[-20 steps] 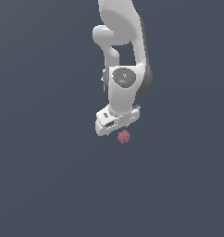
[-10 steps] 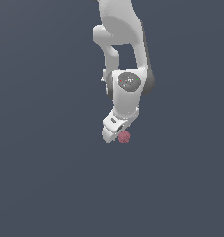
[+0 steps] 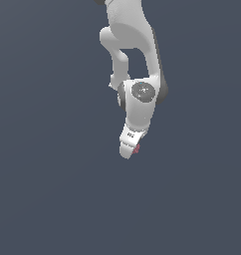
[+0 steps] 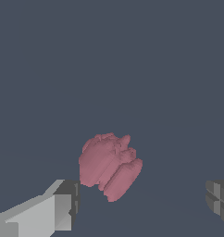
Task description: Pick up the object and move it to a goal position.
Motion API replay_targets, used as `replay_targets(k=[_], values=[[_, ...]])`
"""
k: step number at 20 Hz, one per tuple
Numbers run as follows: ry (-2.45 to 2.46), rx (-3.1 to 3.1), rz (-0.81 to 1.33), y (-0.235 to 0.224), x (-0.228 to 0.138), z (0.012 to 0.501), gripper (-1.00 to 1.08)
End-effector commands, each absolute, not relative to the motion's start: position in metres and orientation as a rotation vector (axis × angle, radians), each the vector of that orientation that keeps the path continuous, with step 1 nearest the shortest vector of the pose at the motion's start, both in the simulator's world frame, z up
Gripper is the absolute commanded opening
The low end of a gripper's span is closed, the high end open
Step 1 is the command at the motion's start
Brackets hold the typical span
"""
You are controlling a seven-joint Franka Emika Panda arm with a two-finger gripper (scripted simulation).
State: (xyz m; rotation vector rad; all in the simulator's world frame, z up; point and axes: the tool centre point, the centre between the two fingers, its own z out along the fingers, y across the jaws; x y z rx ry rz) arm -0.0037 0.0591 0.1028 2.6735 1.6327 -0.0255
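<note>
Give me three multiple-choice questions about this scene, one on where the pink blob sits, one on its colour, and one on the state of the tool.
1. Where is the object relative to the tool?
A. Between its two fingers, nearer one of them
B. Far off to one side
C. Stuck on top of the arm

2. What colour is the object?
A. Green
B. Pinkish-red
C. Yellow

3. What state is the tool in?
A. Shut on the object
B. Open, fingers apart
C. Out of view

Answers: 1 A, the wrist view shows the blob in the gap between the fingers. 2 B, it is pinkish-red in both views. 3 B, one finger is clearly apart from the blob.
</note>
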Motion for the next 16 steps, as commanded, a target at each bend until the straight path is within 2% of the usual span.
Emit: replay_targets(k=[1,16], values=[[1.727,2.616,-0.02,0.063,-0.003,0.1,1.0],[1.98,2.439,0.0,0.076,-0.003,0.092,1.0]])
